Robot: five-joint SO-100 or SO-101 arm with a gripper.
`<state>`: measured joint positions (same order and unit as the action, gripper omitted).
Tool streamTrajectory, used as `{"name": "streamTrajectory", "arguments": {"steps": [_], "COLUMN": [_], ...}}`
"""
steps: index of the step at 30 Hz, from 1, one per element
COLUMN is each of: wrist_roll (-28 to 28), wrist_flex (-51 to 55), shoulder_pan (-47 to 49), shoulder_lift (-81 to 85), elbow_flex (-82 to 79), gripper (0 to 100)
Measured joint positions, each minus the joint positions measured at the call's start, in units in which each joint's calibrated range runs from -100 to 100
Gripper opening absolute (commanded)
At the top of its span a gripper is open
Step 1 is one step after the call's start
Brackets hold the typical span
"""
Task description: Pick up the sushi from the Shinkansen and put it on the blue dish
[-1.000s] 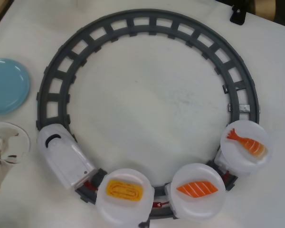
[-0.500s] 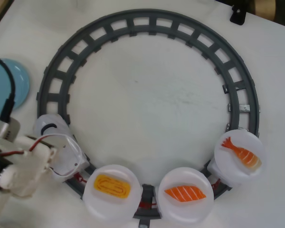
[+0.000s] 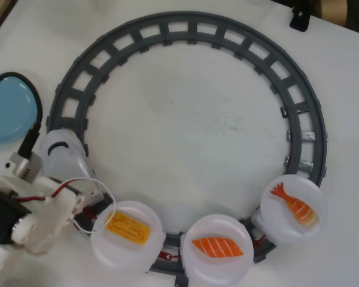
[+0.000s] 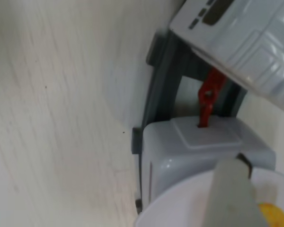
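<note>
White tabletop (image 3: 191,119) is filling the overhead view, with a grey circular track (image 3: 197,33) lying on it and a dark clamp-like object (image 3: 300,18) sitting at the top right edge. The Shinkansen (image 3: 63,152) is standing on the track's left side, pulling three translucent plates along the bottom: the sushi (image 3: 128,228) is lying on the first plate (image 3: 127,236), a salmon piece (image 3: 217,247) on the second, a shrimp piece (image 3: 294,205) on the third. The blue dish (image 3: 6,107) is resting at the left edge, well apart from the sushi. The arm (image 3: 30,215) is reaching in from the bottom left; whether its gripper is spread or closed cannot be told. In the wrist view, a pale gripper finger (image 4: 232,194) is hanging over the plate rim (image 4: 180,203), beside a sliver of yellow sushi (image 4: 273,215), with a red coupling (image 4: 207,99) joining the carriages above the wood-grained white surface (image 4: 52,118).
</note>
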<state>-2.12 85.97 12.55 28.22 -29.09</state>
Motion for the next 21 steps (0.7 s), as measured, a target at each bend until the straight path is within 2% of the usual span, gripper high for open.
{"name": "streamTrajectory", "arguments": {"steps": [21], "wrist_roll": [0.0], "wrist_flex": [-0.3], "shoulder_pan": [-2.8], "shoulder_lift": [-0.2], "elbow_flex": [-0.2], "gripper": [22]}}
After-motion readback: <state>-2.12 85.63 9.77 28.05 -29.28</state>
